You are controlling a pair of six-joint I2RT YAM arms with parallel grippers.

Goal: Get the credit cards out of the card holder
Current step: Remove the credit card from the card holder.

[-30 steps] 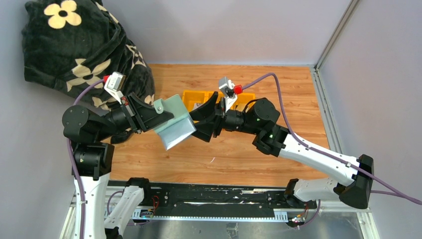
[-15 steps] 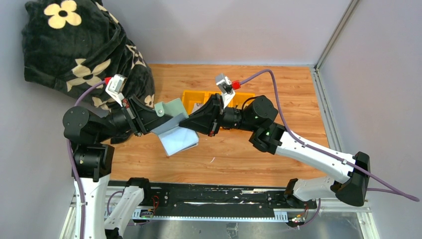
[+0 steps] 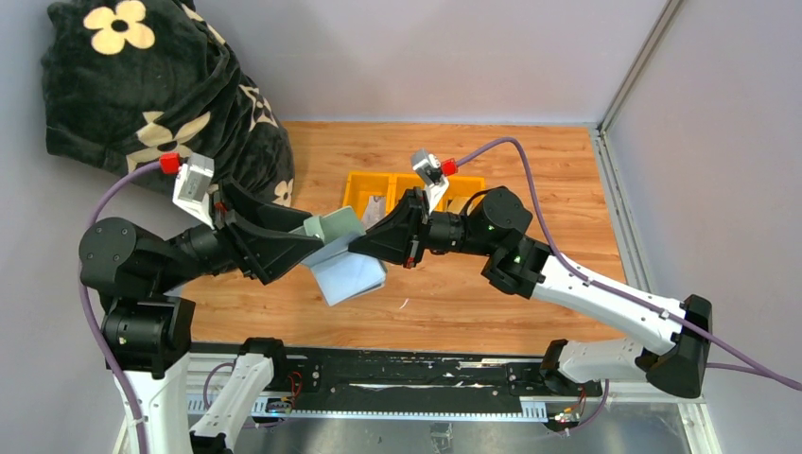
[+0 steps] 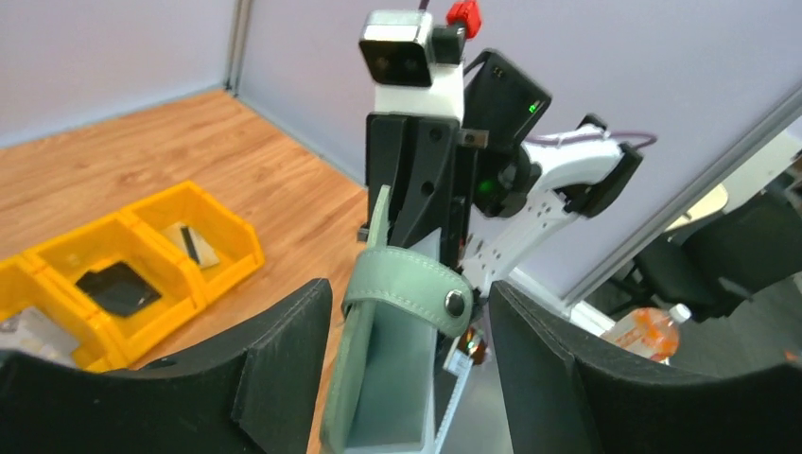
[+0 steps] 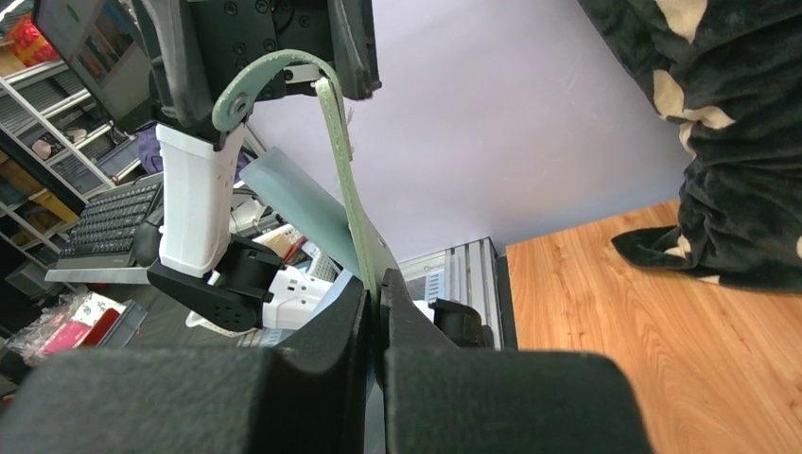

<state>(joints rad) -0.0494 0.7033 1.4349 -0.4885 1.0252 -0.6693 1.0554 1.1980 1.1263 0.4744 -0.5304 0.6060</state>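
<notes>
The sage-green card holder (image 3: 342,253) hangs open above the table between the two arms, its light blue leaves drooping. My right gripper (image 3: 359,246) is shut on one green flap (image 5: 352,203), which is pinched at the fingertips (image 5: 374,284). My left gripper (image 4: 409,295) is open; its fingers (image 4: 274,369) stand on either side of the holder's strap and clasp (image 4: 456,303) without touching it. Credit cards lie in the tray: a black one (image 4: 118,288), a striped one (image 4: 194,244) and a grey one (image 4: 28,326).
The yellow three-compartment tray (image 3: 357,182) stands on the wooden table behind the grippers. A black flowered blanket (image 3: 142,85) is heaped at the back left. Grey walls close off the table at the back and on the right.
My right gripper closed on the card holder's flap. Then my left gripper opened, let go and drew back to the left. The holder sank slightly and now hangs from the right gripper.
</notes>
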